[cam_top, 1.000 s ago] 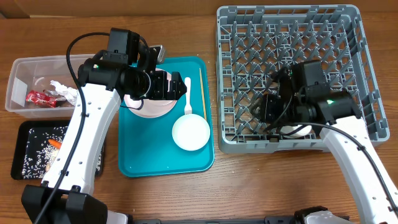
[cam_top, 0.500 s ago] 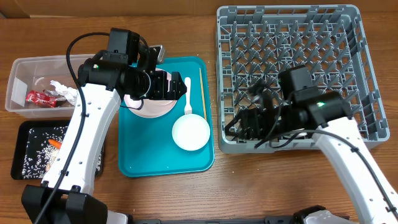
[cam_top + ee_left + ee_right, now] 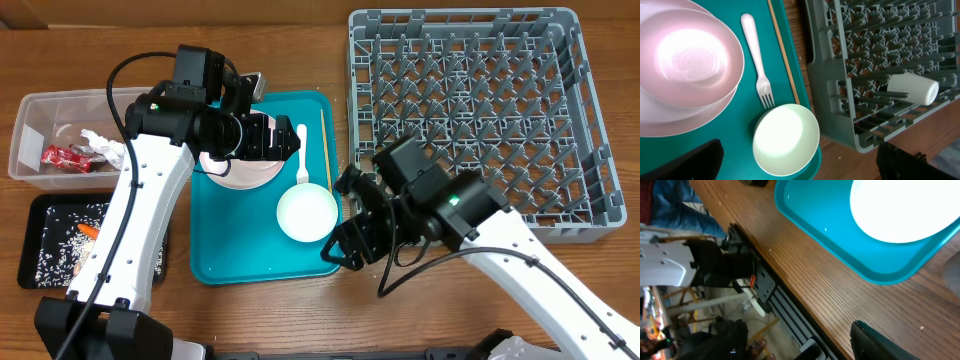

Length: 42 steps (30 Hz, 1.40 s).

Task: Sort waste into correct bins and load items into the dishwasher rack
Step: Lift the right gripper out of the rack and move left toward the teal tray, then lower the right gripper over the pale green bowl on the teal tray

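Above the teal tray [image 3: 230,250], the left end effector [image 3: 797,161] is seen with its fingers spread wide and nothing held. Its arm is extended from the near-left of the desk [image 3: 300,320] over the pale pink bowl [image 3: 687,55], which is stacked on the white plate [image 3: 670,119]. Only the left wrist view discloses the white cup [image 3: 912,89], laid on its side in the dishwasher rack [image 3: 460,14] close to a wall, its long axis running across that picture; overhead it is hidden by the right arm. Only the overhead view shows the clear tub [image 3: 25,120] with the red wrapper [image 3: 65,156] and tissues [image 3: 100,143], and the black tray [image 3: 45,210] with rice [image 3: 60,245] and carrot [image 3: 88,231]. The right end effector [image 3: 340,218] is held open and empty at the teal tray's right edge, near the white bowl [image 3: 307,213], its arm stretched leftward from the near-right. The fork [image 3: 301,155] is laid lengthwise on the tray, tines toward the white bowl, with the chopsticks [image 3: 325,150] parallel beside it.
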Each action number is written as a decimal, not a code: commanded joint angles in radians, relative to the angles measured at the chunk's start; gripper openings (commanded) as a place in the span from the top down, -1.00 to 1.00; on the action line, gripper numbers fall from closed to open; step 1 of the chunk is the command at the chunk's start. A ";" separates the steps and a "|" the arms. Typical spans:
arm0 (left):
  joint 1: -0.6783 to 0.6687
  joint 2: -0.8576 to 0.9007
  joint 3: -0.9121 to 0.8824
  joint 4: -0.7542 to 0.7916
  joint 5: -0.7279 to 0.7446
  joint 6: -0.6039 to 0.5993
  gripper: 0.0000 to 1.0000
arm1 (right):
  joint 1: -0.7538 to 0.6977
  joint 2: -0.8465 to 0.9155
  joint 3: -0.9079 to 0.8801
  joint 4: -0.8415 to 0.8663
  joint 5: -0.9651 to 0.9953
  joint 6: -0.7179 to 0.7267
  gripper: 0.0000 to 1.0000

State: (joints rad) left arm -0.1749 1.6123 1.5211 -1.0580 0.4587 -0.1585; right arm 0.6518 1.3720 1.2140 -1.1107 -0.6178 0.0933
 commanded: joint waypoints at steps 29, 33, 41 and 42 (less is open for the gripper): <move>0.542 -0.056 0.017 -0.108 -0.174 -0.104 -1.00 | 0.252 0.275 -0.019 0.397 0.412 0.019 -0.18; 0.546 -0.056 0.017 -0.108 -0.178 -0.104 -1.00 | 0.251 0.286 -0.017 0.442 0.531 0.041 -0.18; 0.546 -0.056 0.017 -0.109 -0.178 -0.104 -1.00 | 0.250 0.269 0.029 0.419 0.566 0.030 -0.20; 0.546 -0.056 0.017 -0.109 -0.178 -0.104 -1.00 | 0.250 0.268 0.029 0.422 0.584 0.023 -0.17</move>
State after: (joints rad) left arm 0.3683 1.5799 1.5211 -1.1641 0.2760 -0.2562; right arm 0.9012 1.6615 1.2053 -0.6956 -0.0742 0.1265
